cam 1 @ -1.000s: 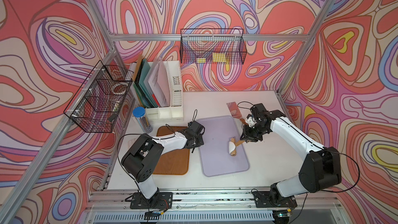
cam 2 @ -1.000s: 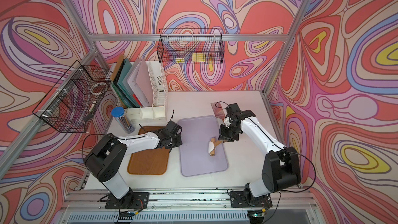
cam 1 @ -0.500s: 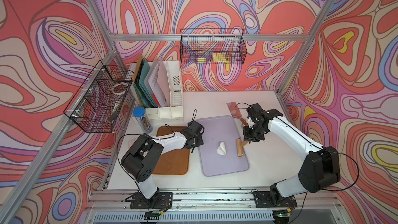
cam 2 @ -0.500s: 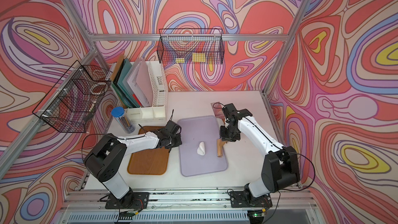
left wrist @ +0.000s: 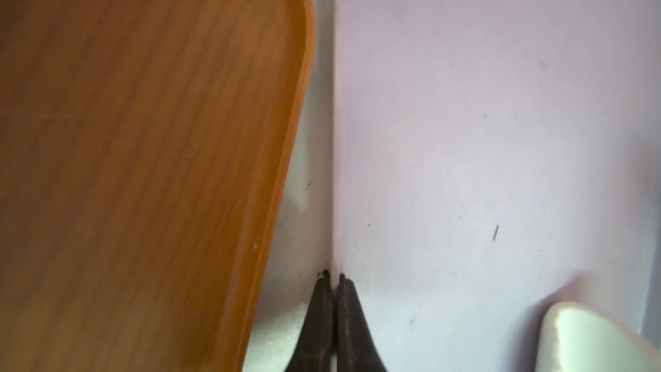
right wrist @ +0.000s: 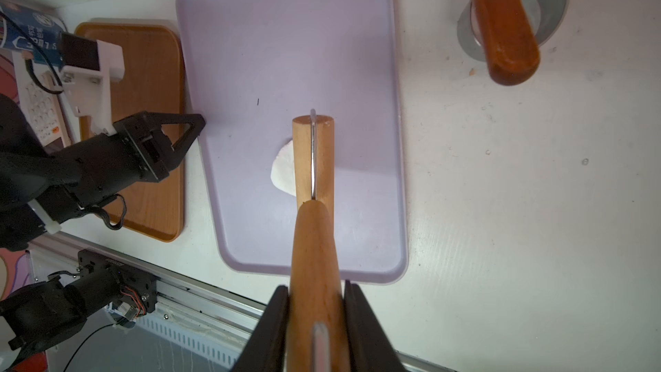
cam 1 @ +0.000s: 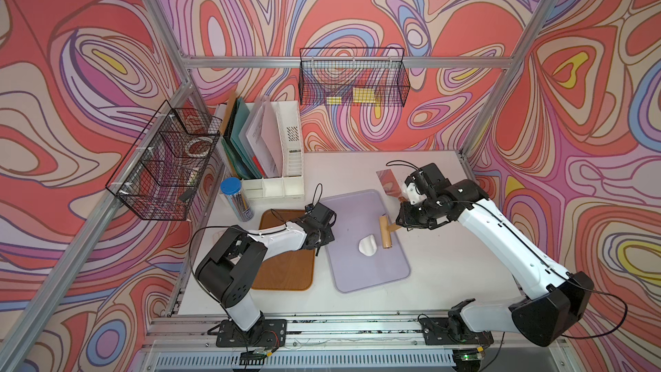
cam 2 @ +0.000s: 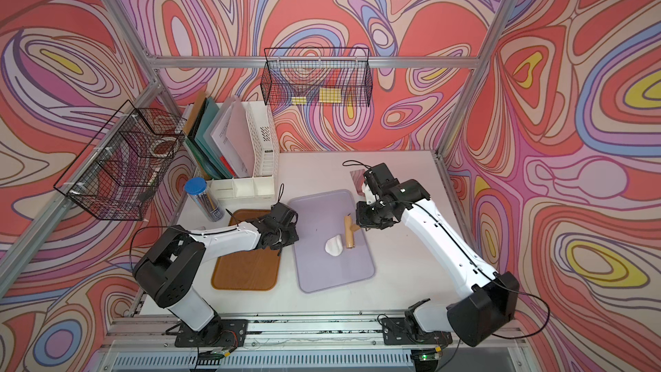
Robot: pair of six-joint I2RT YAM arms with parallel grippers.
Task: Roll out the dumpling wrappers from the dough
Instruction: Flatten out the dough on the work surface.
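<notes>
Your right tool [right wrist: 316, 286] grips the handle of the wooden hand roller [right wrist: 313, 152], and the small white dough lump [right wrist: 282, 166] lies mid lilac plastic tray [right wrist: 286, 48], below the raised barrel, on the side facing your closed left tool [left wrist: 332, 277], so roll crosswise that way.

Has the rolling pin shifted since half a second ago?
Yes. The rolling pin has come inward from the purple tray's right rim toward the dough, now raised above the tray.
</notes>
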